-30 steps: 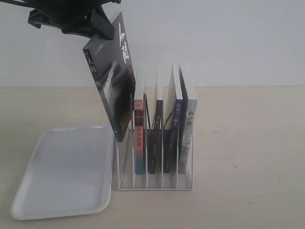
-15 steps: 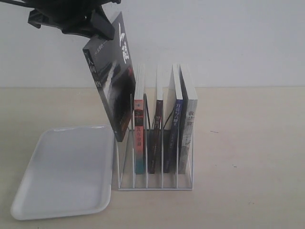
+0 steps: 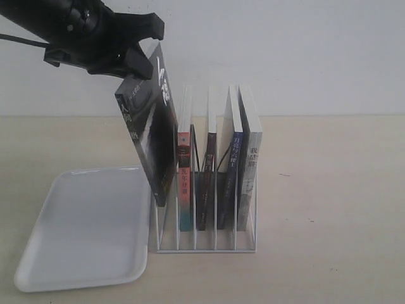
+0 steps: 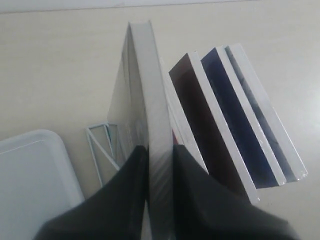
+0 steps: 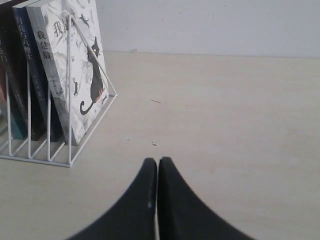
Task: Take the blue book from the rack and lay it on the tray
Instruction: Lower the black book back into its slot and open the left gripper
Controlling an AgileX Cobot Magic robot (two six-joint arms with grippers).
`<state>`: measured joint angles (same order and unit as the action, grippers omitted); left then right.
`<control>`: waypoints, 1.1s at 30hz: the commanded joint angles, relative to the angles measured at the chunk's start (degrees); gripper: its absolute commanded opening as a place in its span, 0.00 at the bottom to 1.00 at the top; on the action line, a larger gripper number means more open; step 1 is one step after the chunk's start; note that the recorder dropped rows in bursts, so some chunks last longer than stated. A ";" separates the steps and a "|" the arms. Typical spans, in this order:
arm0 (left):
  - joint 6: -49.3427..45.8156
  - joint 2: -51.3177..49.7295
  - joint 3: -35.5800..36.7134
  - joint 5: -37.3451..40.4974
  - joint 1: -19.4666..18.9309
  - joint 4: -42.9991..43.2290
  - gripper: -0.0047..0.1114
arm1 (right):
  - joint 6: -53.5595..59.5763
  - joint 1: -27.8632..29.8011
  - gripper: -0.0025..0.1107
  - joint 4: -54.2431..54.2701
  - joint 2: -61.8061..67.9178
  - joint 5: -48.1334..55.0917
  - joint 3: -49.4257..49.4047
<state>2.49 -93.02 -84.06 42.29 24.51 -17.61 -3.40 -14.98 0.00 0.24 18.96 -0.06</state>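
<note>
**Left tool pinching a grey book; blue book in the rack**

My left tool point(image 3: 150, 52) point(image 4: 160, 152) is clamped on the top edge of a grey-and-black book point(image 3: 152, 133) point(image 4: 150, 90), one black finger flat against each cover. That book hangs tilted beneath the tool. Its top leans toward the tray side, and its lower corner sits down by the outermost rods of the rack point(image 3: 205, 244) point(image 4: 100, 150). I cannot tell whether it touches them.

The blue book point(image 3: 230, 180) point(image 4: 239, 127) is not in my grip. It stands upright in the rack, below my left tool and further along the row from the book I hold. Between the two are a red-and-teal-spined book point(image 3: 184, 183) and a dark maroon book point(image 3: 205, 183). On its far side is a pale book with a cat drawing point(image 3: 250, 177) point(image 5: 75, 65). The blue book is a thin paperback with a dark blue spine, a smooth cover and a white page edge.

The rack is thin white wire with straight upright rods and a rectangular base. The tray point(image 3: 88, 228) point(image 4: 30, 185) lies flat below my left tool, beside the rack. It is smooth white plastic with rounded corners and a low rim.

My right tool point(image 5: 158, 165) has its dark curved fingers pressed together on nothing, above the pale matte desk point(image 5: 240, 125), with the rack's end off to one side.
</note>
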 commanded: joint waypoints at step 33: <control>1.70 -5.63 1.03 -2.67 0.14 -1.11 0.43 | 0.28 0.17 0.02 0.00 -0.24 -0.32 0.06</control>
<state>4.38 -98.99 -82.81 39.80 24.51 -18.20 -3.40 -14.98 0.00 0.24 18.96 -0.06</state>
